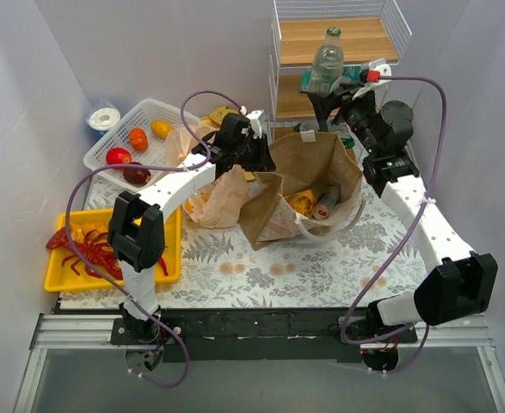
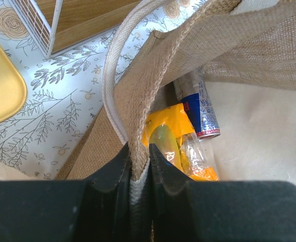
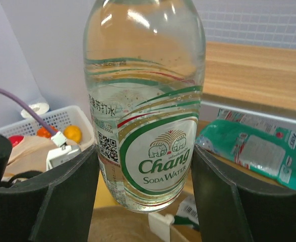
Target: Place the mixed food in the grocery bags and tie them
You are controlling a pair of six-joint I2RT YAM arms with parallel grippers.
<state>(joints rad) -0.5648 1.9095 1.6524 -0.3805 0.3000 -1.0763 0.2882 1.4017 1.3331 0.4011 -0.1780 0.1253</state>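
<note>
While the clear bottle (image 3: 145, 126) hangs upright over the far rim of the brown bag (image 1: 308, 163), the right hand (image 3: 145, 169) grasps it low on the label, one dark finger pressed against each side. Its base sits just above the bag's mouth, in front of the wire shelf (image 1: 338, 39) at the far right corner of the counter (image 1: 261, 267).

The bag stands open near the middle of the counter. A metal can (image 2: 200, 108) and an orange packet (image 2: 173, 118) lie side by side on its bottom. The left hand (image 2: 139, 171) is clenched on the bag's left rim, pinching the woven edge together with the base of the white handle (image 2: 112, 65), which loops up and away from the fingers.

Just left of that bag, touching it, the peach plastic bag (image 1: 222, 198) lies crumpled under the left arm. Farther out, a white basket (image 1: 106, 159) at the far left corner holds red, orange and yellow peppers (image 1: 138, 138). A yellow tray (image 1: 63, 271) sits at the near left corner. A green packet (image 3: 253, 151) lies on the lower shelf board behind the bottle.
</note>
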